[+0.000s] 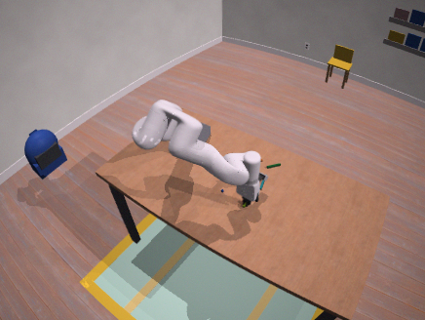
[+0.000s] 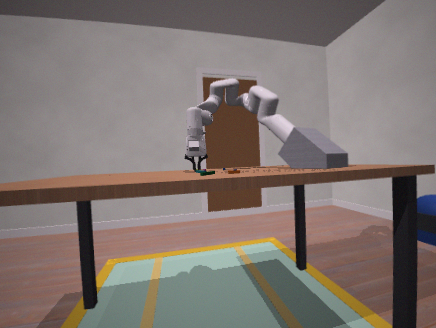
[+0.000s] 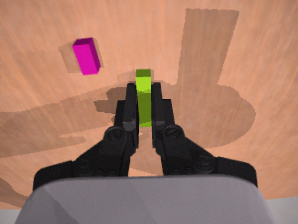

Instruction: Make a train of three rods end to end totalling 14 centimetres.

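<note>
In the wrist view my gripper [image 3: 144, 97] is shut on the lime rod [image 3: 144, 97], which lies flat on the table between the fingers and points away from me. A magenta rod [image 3: 86, 56] lies flat to the upper left, apart from it. In the top view the gripper [image 1: 246, 202] is low over the table's middle, with a bit of lime at its tips. A green rod [image 1: 273, 166] lies beyond the arm, a small blue rod [image 1: 222, 190] to its left, and a turquoise rod [image 1: 263, 182] is partly hidden behind the wrist. In the exterior view an orange rod [image 2: 232, 171] lies right of the gripper [image 2: 195, 168].
The arm's grey base block [image 2: 311, 148] stands on the table's far side. A yellow chair [image 1: 340, 62] and a blue bag [image 1: 44, 152] are on the floor, away from the table. A yellow-edged mat [image 2: 210, 285] lies under the table.
</note>
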`<action>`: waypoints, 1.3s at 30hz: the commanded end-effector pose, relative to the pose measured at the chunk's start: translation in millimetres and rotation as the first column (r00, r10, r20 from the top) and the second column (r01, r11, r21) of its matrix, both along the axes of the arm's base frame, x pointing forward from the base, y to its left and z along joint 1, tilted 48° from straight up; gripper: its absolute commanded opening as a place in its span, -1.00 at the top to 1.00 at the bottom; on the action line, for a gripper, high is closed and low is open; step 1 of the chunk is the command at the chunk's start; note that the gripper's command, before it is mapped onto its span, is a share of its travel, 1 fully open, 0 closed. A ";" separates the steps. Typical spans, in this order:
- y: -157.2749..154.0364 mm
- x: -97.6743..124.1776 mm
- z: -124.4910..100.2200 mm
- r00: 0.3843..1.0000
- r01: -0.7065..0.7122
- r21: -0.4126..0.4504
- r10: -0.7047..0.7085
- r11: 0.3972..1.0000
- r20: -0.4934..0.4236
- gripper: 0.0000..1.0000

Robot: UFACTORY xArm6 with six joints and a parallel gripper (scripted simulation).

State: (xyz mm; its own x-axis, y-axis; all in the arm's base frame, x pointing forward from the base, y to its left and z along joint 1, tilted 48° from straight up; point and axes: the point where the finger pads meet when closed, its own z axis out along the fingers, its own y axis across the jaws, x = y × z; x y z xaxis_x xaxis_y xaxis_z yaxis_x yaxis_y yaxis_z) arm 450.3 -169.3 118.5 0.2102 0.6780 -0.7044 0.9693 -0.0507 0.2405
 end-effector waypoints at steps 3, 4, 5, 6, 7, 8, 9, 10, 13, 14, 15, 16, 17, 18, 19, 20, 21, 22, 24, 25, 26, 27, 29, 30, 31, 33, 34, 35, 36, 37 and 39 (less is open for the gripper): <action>0.6 1.0 0.9 1.000 -0.002 0.000 0.002 1.000 0.003 0.92; 0.6 1.0 0.9 1.000 -0.002 0.000 0.002 1.000 0.003 0.92; 0.6 1.0 0.9 1.000 -0.002 0.000 0.002 1.000 0.003 0.92; 0.6 1.0 0.9 1.000 -0.002 0.000 0.002 1.000 0.003 0.92; 0.6 1.0 0.9 1.000 -0.002 0.000 0.002 1.000 0.003 0.92; 0.6 1.0 0.9 1.000 -0.002 0.000 0.002 1.000 0.003 0.92; 0.6 1.0 0.9 1.000 -0.002 0.000 0.002 1.000 0.003 0.92; 0.6 1.0 0.9 1.000 -0.002 0.000 0.002 1.000 0.003 0.92; 0.6 1.0 0.9 1.000 -0.002 0.000 0.002 1.000 0.003 0.92; 0.6 1.0 0.9 1.000 -0.002 0.000 0.002 1.000 0.003 0.92; 0.6 1.0 0.9 1.000 -0.002 0.000 0.002 1.000 0.003 0.92; 0.6 1.0 0.9 1.000 -0.002 0.000 0.002 1.000 0.003 0.92; 0.6 1.0 0.9 1.000 -0.002 0.000 0.002 1.000 0.003 0.92; 0.6 1.0 0.9 1.000 -0.002 0.000 0.002 1.000 0.003 0.92; 0.7 0.9 1.0 1.000 -0.002 0.000 0.002 1.000 0.003 0.92; 1.0 0.9 1.3 1.000 -0.002 0.000 0.002 1.000 0.003 0.92; 1.8 0.8 2.0 1.000 -0.002 0.000 0.002 1.000 0.003 0.92; 1.8 0.8 2.0 1.000 -0.002 0.000 0.002 1.000 0.003 0.92; 3.1 0.5 3.2 1.000 -0.002 0.000 0.002 1.000 0.003 0.92; 5.2 0.2 5.1 1.000 -0.002 0.000 0.002 1.000 0.003 0.92; 7.9 -0.3 7.6 1.000 -0.002 0.000 0.002 1.000 0.003 0.92; 11.4 -0.9 10.7 1.000 -0.002 0.000 0.002 1.000 0.003 0.92; 20.3 -2.5 18.8 1.000 -0.002 0.000 0.002 1.000 0.003 0.92; 25.5 -3.5 23.6 1.000 -0.002 0.000 0.002 1.000 0.003 0.92; 31.2 -4.5 28.8 1.000 -0.002 0.000 0.002 1.000 0.003 0.92; 43.2 -6.6 39.7 1.000 -0.002 0.000 0.002 1.000 0.003 0.92; 48.9 -7.6 44.9 1.000 -0.002 0.000 0.002 1.000 0.003 0.92; 54.2 -8.6 49.8 1.000 -0.002 0.000 0.002 1.000 0.003 0.92; 59.0 -9.4 54.1 1.000 -0.002 0.000 0.002 1.000 0.003 0.92; 63.2 -10.2 57.9 1.000 -0.002 0.000 0.002 1.000 0.003 0.92; 66.7 -10.8 61.1 1.000 -0.002 0.000 0.002 1.000 0.003 0.92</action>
